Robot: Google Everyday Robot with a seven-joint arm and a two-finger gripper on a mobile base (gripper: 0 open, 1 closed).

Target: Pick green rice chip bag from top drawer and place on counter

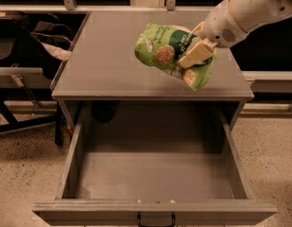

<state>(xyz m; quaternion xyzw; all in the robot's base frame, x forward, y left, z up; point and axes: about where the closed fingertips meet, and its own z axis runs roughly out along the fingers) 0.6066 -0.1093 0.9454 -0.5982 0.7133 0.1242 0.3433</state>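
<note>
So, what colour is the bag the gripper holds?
Light-green bag, tan chip pictures; gripper holds it over the counter. Camera view.

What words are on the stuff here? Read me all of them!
Green rice chip bag, held by the tool above the counter: white letters near its top edge, too blurred to read.
Top drawer, counter and robot arm: no words, numbers or signs show.
</note>
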